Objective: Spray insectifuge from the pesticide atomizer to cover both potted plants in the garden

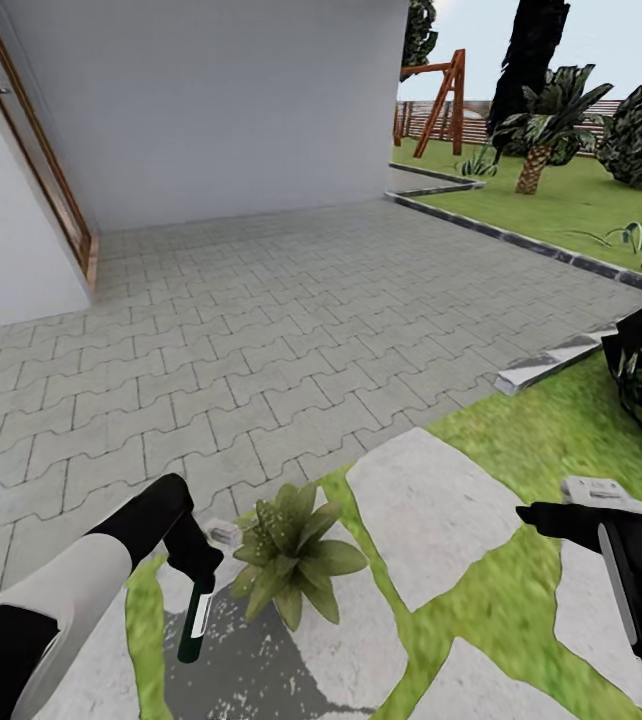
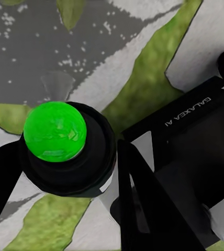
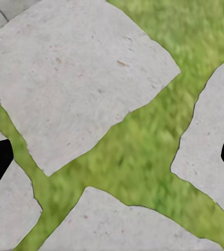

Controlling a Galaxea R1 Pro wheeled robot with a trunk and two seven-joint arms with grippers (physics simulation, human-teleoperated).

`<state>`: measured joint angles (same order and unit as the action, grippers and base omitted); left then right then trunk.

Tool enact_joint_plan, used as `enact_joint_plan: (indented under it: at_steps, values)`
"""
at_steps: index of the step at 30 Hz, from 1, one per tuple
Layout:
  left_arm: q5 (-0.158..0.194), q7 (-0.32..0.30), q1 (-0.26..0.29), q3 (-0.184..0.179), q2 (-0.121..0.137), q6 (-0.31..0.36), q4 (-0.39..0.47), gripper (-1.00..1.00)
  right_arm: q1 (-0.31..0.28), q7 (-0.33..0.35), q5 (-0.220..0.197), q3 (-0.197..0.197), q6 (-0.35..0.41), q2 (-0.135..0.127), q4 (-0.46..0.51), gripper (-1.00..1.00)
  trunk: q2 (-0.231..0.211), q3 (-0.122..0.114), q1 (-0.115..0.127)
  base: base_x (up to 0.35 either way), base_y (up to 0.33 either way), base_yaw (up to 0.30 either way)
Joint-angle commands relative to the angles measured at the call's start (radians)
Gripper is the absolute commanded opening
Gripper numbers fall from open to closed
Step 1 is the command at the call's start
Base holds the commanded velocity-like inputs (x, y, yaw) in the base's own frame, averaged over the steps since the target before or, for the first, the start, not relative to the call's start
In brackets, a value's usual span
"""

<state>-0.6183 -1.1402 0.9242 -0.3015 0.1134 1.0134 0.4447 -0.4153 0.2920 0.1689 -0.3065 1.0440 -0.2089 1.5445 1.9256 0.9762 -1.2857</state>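
Wide grey paving (image 1: 261, 330) lies open ahead, lawn (image 1: 561, 200) beyond its kerb. Potted plant (image 1: 291, 555) sits on stepping stones. Left gripper (image 1: 199, 572) clamps dark atomizer (image 1: 194, 622), green-capped, beside it. Right gripper (image 1: 551, 520) spread apart.

Counted in head view: one atomizer (image 1: 196, 620), one potted plant (image 1: 291, 553), two grippers, left (image 1: 199, 565) and right (image 1: 551, 518), one palm (image 1: 541, 125), one swing frame (image 1: 439, 100), five stepping stones including the largest (image 1: 431, 515).
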Motion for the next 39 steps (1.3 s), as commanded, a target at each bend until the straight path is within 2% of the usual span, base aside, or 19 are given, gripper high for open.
enact_joint_plan:
  at_steps: [1, 15, 23, 28, 39]
  values:
    - [-0.009, -0.01, 0.001, -0.002, 0.0, 0.006, 0.002, -1.0, 0.0, 0.01, 0.011, -0.001, 0.003, 0.0, 0.001, 1.0, 0.0, 0.001, 0.0, 0.015, -0.21, 0.249]
    - [-0.011, -0.007, 0.001, 0.002, 0.002, 0.005, 0.002, -1.0, 0.0, 0.012, 0.011, -0.001, 0.003, -0.001, 0.002, 1.0, 0.0, 0.001, 0.0, 0.005, -0.035, 0.123]
    - [-0.015, -0.006, 0.001, -0.006, 0.002, 0.005, 0.0, -1.0, 0.0, 0.012, 0.011, -0.002, 0.003, -0.001, 0.001, 1.0, 0.0, 0.001, 0.0, 0.117, 0.0, 0.232]
    - [-0.015, -0.006, 0.001, -0.009, 0.002, 0.005, -0.002, -1.0, 0.0, 0.012, 0.011, -0.002, 0.003, -0.001, 0.001, 1.0, 0.0, 0.001, 0.0, 0.147, -0.011, 0.072]
    - [-0.015, -0.007, 0.0, -0.013, -0.013, 0.007, -0.004, -1.0, 0.0, 0.011, 0.011, -0.002, 0.003, -0.001, 0.0, 1.0, 0.0, 0.001, 0.0, 0.067, -0.26, 0.103]
